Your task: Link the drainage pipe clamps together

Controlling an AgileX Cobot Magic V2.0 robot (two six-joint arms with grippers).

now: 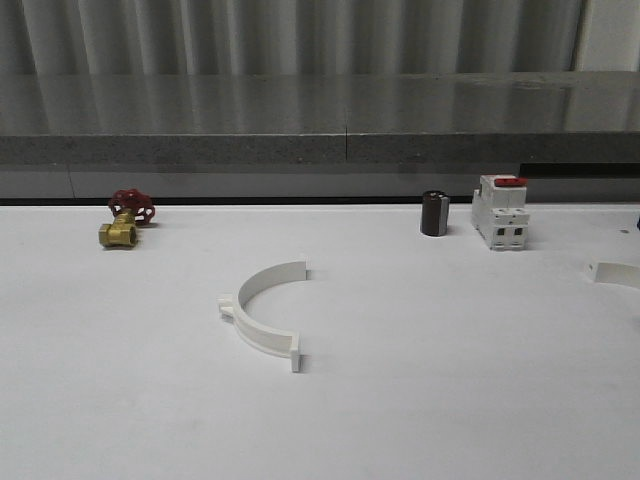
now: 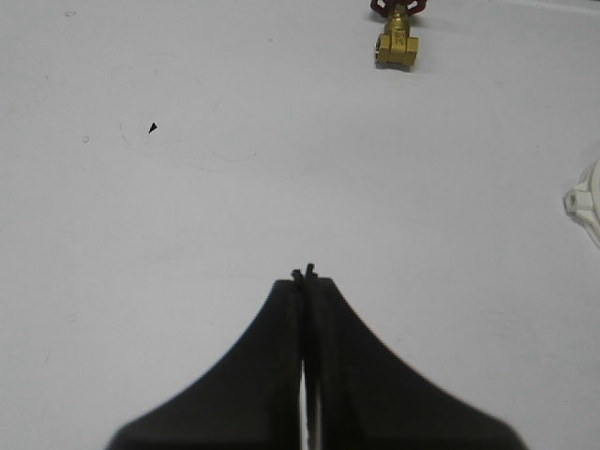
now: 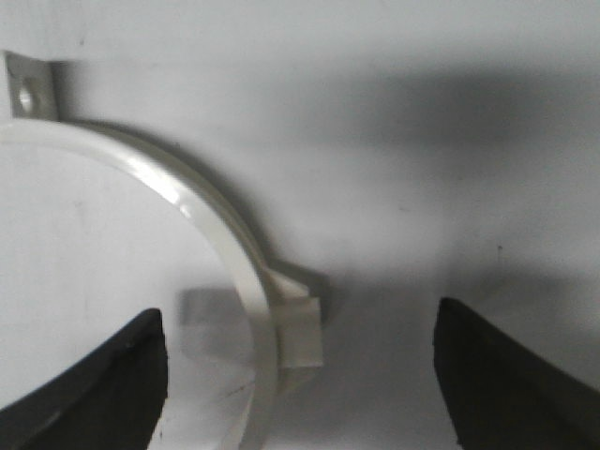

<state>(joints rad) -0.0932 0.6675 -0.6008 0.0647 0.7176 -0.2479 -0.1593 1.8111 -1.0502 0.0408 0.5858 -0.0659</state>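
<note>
One white half-ring drainage pipe clamp (image 1: pixel 262 310) lies on the table centre, its open side facing right, its lug (image 1: pixel 226 304) on the left. A second clamp (image 1: pixel 617 272) shows at the right edge of the front view. In the right wrist view that clamp (image 3: pixel 202 220) curves between my wide-apart black fingers (image 3: pixel 122 380), its outer lug (image 3: pixel 300 328) between them; the right gripper (image 3: pixel 300 375) is open around it, not touching. My left gripper (image 2: pixel 305 274) is shut on nothing above bare table, with the lug of the centre clamp (image 2: pixel 586 202) far to its side.
A brass valve with red handle (image 1: pixel 124 222) stands at the back left, seen too as the valve (image 2: pixel 396 37) in the left wrist view. A dark cylinder (image 1: pixel 434 213) and a white breaker with red top (image 1: pixel 501 211) stand at the back right. A grey ledge (image 1: pixel 320 150) bounds the table's far side.
</note>
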